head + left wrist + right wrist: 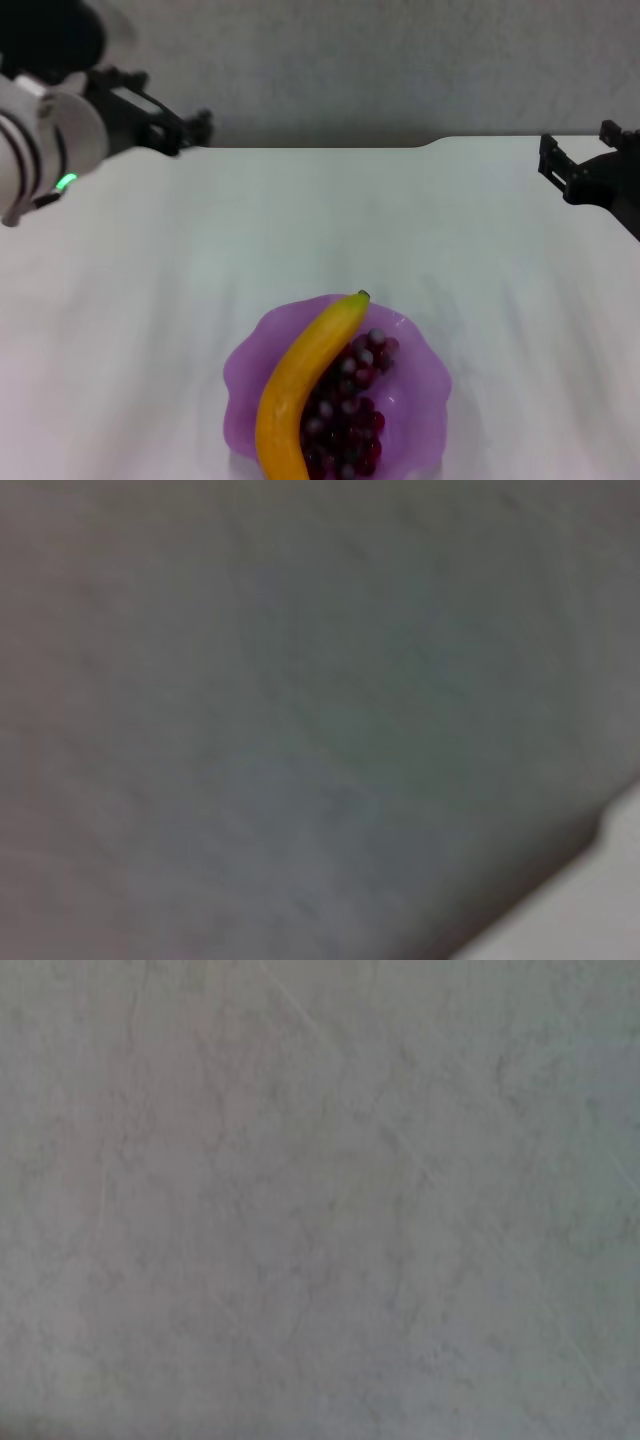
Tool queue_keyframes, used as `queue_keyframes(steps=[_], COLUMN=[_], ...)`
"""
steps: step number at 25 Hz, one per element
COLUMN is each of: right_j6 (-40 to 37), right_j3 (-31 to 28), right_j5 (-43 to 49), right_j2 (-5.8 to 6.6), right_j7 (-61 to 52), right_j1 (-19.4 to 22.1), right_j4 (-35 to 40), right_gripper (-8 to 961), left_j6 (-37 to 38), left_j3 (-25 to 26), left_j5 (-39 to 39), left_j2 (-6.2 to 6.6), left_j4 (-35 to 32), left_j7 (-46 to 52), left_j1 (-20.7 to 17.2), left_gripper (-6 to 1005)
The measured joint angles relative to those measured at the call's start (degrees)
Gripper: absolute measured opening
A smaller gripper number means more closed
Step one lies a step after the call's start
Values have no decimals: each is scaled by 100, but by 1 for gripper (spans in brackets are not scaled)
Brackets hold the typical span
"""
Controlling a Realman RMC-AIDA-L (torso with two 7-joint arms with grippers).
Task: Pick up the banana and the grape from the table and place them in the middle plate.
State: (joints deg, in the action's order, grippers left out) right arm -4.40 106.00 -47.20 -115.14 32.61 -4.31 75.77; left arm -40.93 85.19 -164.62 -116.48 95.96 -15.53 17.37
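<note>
The yellow banana (300, 390) lies in the light purple middle plate (250, 360) at the near centre of the white table (300, 220), its dark stem tip pointing away from me. The dark red grape bunch (352, 410) lies in the same plate, right of the banana and touching it. My left gripper (195, 130) is raised at the far left edge of the table, far from the plate. My right gripper (579, 140) is raised at the far right, open and empty. Neither wrist view shows the fruit or the plate.
A grey wall stands behind the table's notched far edge (430, 142). The left wrist view shows grey wall and a corner of the white table (605, 910). The right wrist view shows only a mottled grey surface (320, 1200).
</note>
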Motion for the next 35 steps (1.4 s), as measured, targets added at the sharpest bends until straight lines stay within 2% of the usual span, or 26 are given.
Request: queue_keyframes(steps=[6, 11, 12, 13, 20, 24, 35], right_j6=[0, -46, -54, -57, -147, -231, -445], right_j3=[0, 0, -1, -1, 8, 50, 60], right_j5=[-2, -17, -18, -19, -26, -26, -26], right_j2=[0, 0, 0, 0, 1, 2, 0], right_j7=[-6, -38, -40, -41, -252, -342, -579], right_j1=[0, -4, -8, -17, -92, -174, -235], right_j4=[-1, -16, -20, -26, -131, -276, -516], right_gripper=[724, 723, 723, 723, 723, 723, 723], left_j6=[1579, 3226, 3226, 3859, 5254, 5600, 5651], left_j3=[39, 20, 20, 11, 66, 133, 141], left_j5=[1, 8, 8, 9, 433, 560, 542], left_j2=[-14, -25, -25, -26, 21, 30, 74], left_j4=[-367, -1060, -1060, -1375, -2486, -2989, -3889], left_j7=[-56, 232, 232, 396, 970, 1026, 1352], left_j1=[-477, -816, -816, -916, -956, -914, -673], left_gripper=[818, 819, 819, 819, 818, 818, 819])
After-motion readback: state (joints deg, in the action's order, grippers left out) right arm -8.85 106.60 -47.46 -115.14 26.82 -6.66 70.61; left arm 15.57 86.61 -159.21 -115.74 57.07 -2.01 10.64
